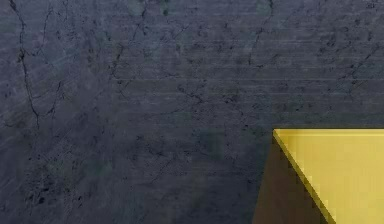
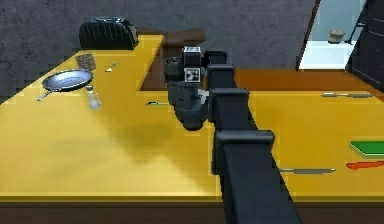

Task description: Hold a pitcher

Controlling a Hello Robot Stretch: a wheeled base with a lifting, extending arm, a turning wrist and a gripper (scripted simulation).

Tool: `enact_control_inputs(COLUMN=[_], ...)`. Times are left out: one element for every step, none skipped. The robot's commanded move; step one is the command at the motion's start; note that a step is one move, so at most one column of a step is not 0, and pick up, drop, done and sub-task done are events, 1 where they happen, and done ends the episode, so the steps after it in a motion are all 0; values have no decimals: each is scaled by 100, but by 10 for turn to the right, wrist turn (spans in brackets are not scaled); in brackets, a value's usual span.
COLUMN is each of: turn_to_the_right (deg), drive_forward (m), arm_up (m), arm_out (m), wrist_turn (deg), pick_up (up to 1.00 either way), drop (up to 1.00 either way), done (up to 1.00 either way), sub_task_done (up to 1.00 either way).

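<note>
Approach step, I'd judge: end effector hangs over yellow surface; can't tell its state or load. Next: spot pitcher, maybe left by pan.

The yellow surface spreads wide in the arm side view, and a corner of it shows at the forward view's lower right. A grey round pan lies near its left edge. Just beyond the pan stands a small grey cup, and farther beyond it a dark toaster. Just right of the pan is a small pale object. Well to the pan's right lie a long thin utensil, a green item, a red item and a knife.
</note>
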Motion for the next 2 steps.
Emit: enact_control_inputs(turn_to_the_right=[0,0], drive_forward=[0,0], arm_up=[0,0], arm_out=[0,0], wrist_turn=[0,0], pick_up=[100,0], drop=[0,0], done=[0,100], sub_task_done=[0,0])
